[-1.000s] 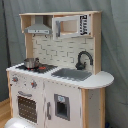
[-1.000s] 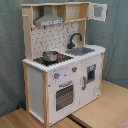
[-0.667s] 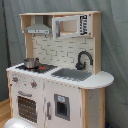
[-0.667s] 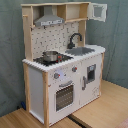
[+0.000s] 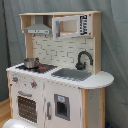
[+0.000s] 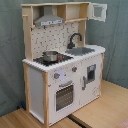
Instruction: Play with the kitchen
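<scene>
Both exterior views: white and light-wood toy kitchen (image 5: 55,75) (image 6: 65,60) fills frame, my gripper out of shot, grip state unknown. Risk: blind approach topples steel pot (image 5: 31,62) (image 6: 50,56) mid-left.

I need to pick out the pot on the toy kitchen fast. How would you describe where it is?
Find the kitchen in both exterior views, then the grey hood. Directly below, on the dark stovetop, stands the pot, beside the sink and black faucet. It is the only shiny metal vessel.
</scene>
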Robot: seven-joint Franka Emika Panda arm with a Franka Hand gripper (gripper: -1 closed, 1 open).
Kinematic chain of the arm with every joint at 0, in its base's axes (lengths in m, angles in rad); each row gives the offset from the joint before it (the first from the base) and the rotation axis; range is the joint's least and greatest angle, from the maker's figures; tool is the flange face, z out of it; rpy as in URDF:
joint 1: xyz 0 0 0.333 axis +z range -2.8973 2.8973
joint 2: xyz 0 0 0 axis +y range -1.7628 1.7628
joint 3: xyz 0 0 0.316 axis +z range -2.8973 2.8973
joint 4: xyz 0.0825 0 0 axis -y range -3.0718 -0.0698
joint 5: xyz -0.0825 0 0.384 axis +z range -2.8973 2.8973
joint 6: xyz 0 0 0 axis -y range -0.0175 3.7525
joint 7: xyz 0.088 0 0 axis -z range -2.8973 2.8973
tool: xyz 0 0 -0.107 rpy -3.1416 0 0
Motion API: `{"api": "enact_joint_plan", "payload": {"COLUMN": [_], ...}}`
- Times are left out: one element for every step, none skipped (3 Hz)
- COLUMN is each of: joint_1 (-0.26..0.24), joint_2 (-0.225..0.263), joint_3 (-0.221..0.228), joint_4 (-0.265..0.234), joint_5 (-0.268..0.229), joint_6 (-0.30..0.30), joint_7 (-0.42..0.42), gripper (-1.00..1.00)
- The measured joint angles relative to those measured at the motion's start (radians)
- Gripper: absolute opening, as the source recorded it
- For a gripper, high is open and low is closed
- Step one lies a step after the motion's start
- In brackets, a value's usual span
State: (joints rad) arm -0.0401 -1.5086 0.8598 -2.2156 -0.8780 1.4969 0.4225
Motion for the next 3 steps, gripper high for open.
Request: {"api": "enact_joint_plan", "payload": {"joint_1": [0.033, 0.061, 0.075], "joint_2": [0.000, 0.003, 0.013], "joint_3": [-0.017, -0.061, -0.136], "joint_4": [-0.079, -0.158, -0.207], "joint_5": [-0.018, -0.059, -0.133], "joint_6": [-0.016, -0.004, 0.043], "joint_7": [0.045, 0.083, 0.091], "gripper": [1.00, 1.00, 1.00]}}
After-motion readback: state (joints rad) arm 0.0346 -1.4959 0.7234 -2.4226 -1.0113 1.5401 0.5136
